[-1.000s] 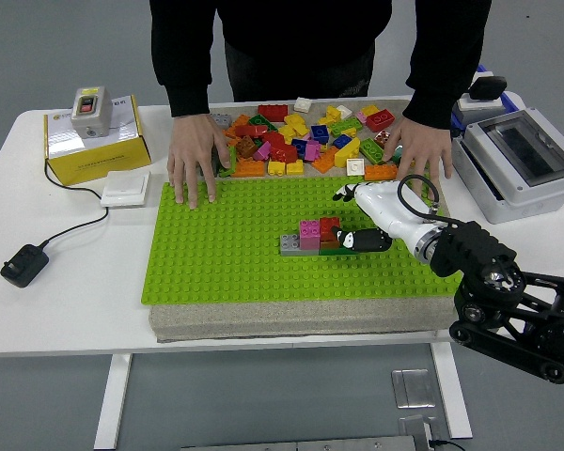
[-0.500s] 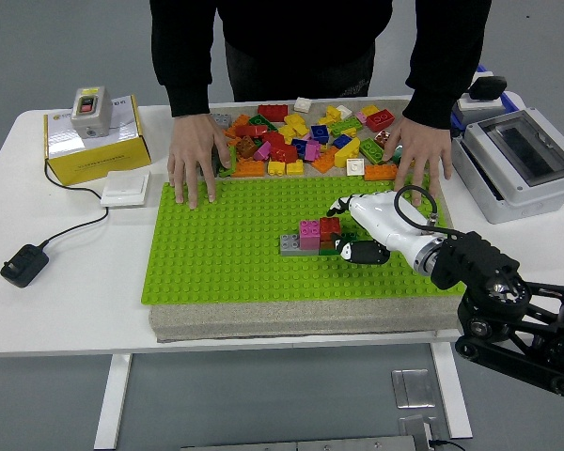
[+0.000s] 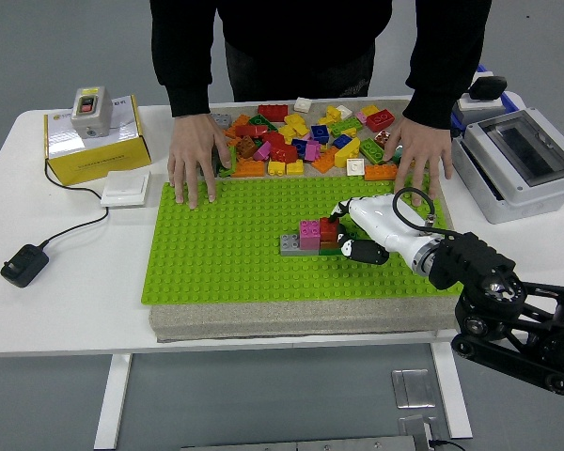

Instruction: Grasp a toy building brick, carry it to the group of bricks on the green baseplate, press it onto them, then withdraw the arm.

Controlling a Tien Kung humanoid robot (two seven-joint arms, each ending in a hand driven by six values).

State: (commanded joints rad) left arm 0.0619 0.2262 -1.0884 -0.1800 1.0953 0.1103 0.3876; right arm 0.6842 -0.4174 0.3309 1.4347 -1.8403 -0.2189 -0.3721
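A green baseplate (image 3: 226, 254) lies on a grey slab. On it stands a small group of bricks: a grey one (image 3: 289, 245), a pink one (image 3: 310, 233) and a red one (image 3: 327, 228) at the right end. My right hand (image 3: 342, 230), white with black fingertips, comes in from the lower right. Its fingers (image 3: 350, 249) are curled at the back of the red brick and the thumb is in front of it, so the hand closes on that brick. The left arm is out of view.
A pile of loose bricks (image 3: 301, 136) lies behind the baseplate. A person's hands (image 3: 195, 155) (image 3: 418, 150) rest flat on its far corners. A yellow box (image 3: 94, 146), white switch (image 3: 125, 188) and black adapter (image 3: 23, 265) lie left; a grey enclosure (image 3: 522, 160) stands right.
My right hand has barely moved and is still at the right end of the brick group. The person's hands have not moved.
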